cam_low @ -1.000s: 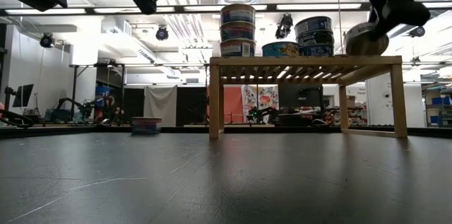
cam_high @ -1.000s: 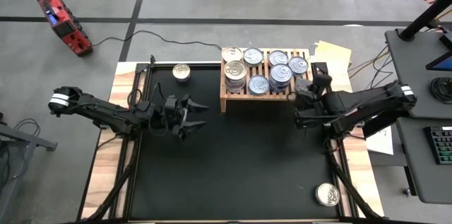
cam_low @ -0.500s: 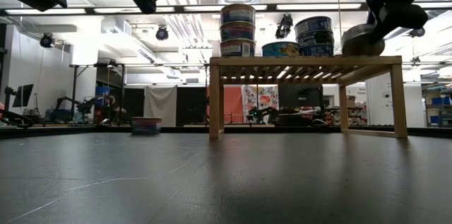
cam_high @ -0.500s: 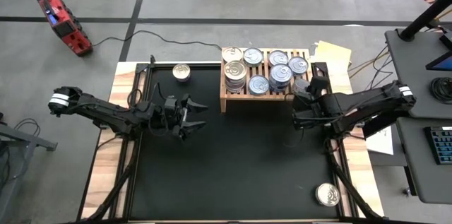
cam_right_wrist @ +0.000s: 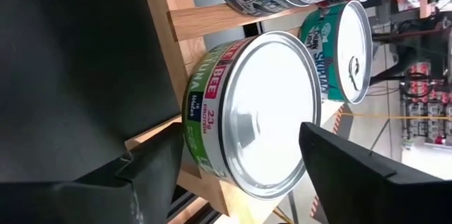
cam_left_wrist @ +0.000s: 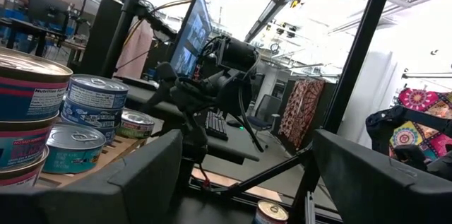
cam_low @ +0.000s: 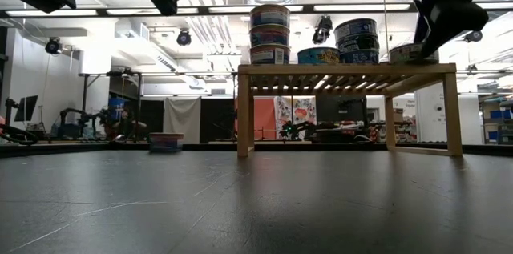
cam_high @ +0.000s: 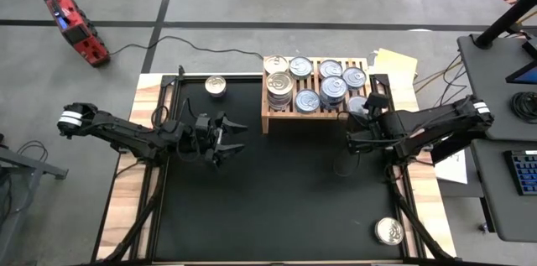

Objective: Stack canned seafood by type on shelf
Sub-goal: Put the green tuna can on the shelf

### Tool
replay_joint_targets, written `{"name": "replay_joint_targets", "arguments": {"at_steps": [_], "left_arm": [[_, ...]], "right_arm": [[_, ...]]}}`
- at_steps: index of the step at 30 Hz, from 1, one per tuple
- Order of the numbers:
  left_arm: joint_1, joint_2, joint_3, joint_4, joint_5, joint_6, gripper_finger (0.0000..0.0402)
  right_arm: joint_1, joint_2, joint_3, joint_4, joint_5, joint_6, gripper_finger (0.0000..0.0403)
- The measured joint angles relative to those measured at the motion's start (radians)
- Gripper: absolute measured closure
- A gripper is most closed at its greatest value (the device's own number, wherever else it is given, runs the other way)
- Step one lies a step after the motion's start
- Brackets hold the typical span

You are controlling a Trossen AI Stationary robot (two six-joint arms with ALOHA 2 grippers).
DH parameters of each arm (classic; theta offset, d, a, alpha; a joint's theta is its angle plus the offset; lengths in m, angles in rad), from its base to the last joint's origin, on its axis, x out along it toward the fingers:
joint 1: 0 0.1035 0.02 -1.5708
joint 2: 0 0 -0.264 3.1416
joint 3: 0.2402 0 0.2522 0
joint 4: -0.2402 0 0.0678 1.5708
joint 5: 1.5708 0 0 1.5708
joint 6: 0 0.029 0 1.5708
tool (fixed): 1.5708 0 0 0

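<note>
Green-and-red labelled tin (cam_right_wrist: 247, 111), silver lid facing the right wrist camera, now rests on the shelf (cam_high: 268, 119) at its front right corner. A second ago it hung tilted in the right gripper (cam_high: 359, 123) just off that corner; in the low view it now sits level on the wooden top (cam_low: 410, 52). The right fingers (cam_right_wrist: 353, 174) stand spread on either side of the tin, apart from it, so the grip is released. Judgement: this placement is complete, and the next need is a clean withdrawal without nudging the tin off the edge.

Elsewhere on the shelf stand a tall stack of cans (cam_high: 280, 90) and several blue-labelled tins (cam_high: 333, 88) in low stacks. Two tins remain off the shelf: one at the far edge of the black mat (cam_high: 216, 86), one at the near right corner of the tabletop (cam_high: 388, 231).

The left gripper (cam_high: 231, 138) waits over the mat with fingers spread and empty, unchanged throughout.
</note>
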Motion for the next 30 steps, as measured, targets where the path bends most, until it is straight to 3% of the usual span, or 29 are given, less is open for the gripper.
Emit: {"name": "replay_joint_targets", "arguments": {"at_steps": [11, 14, 18, 25, 28, 30], "left_arm": [[0.0, 0.0, 0.0, 0.0, -0.001, 0.013, 0.0099], [0.0, 0.0, 0.0, 0.0, -0.018, -0.011, 0.0099], [0.0, 0.0, 0.0, -0.012, -0.026, -0.011, 0.0099], [0.0, 0.0, 0.0, -0.095, -0.026, 0.065, 0.0099], [0.0, 0.0, 0.0, -0.117, -0.026, 0.092, 0.0099], [0.0, 0.0, 0.0, -0.126, -0.027, 0.103, 0.0099]], "right_arm": [[0.0, 0.0, 0.049, 0.011, 0.069, -0.03, 0.0128], [0.0, 0.0, 0.096, 0.009, 0.003, -0.02, 0.0138], [0.0, -0.006, 0.182, 0.009, -0.167, 0.091, 0.0163], [-0.011, -0.029, 0.239, -0.079, -0.464, 0.383, 0.028], [-0.011, -0.043, 0.219, -0.073, -0.471, 0.424, 0.0349], [-0.011, -0.045, 0.214, -0.074, -0.416, 0.429, 0.0382]]}}
